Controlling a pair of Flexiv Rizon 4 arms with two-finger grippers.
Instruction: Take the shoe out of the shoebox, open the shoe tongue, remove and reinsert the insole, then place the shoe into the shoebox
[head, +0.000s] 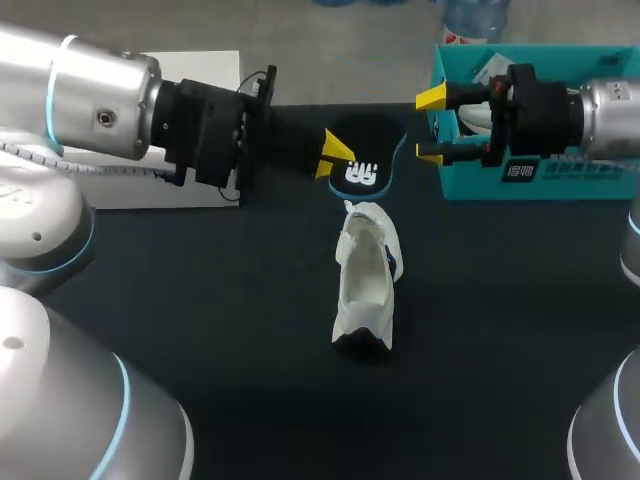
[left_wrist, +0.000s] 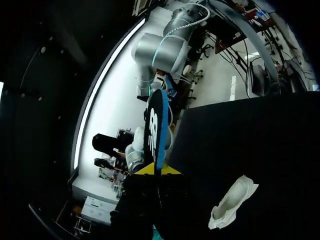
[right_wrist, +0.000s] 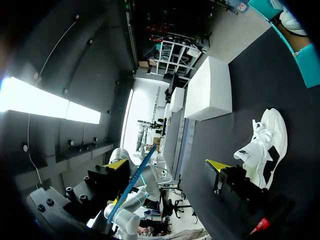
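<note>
Step in hand, likely: insole out, reinsertion pending. Left gripper (head: 337, 155) pinches insole (head: 365, 150), upper centre. Shoe (head: 366, 290) lies mid-frame. Right gripper (head: 431, 127) spread, empty, beside shoebox (head: 540, 180), upper right. Next: align insole with shoe opening.

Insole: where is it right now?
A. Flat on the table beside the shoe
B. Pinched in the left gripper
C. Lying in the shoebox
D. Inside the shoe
B: the insole stands edge-on between the left gripper's yellow tips, apart from the shoe on the table; the right gripper is open by the shoebox.
</note>
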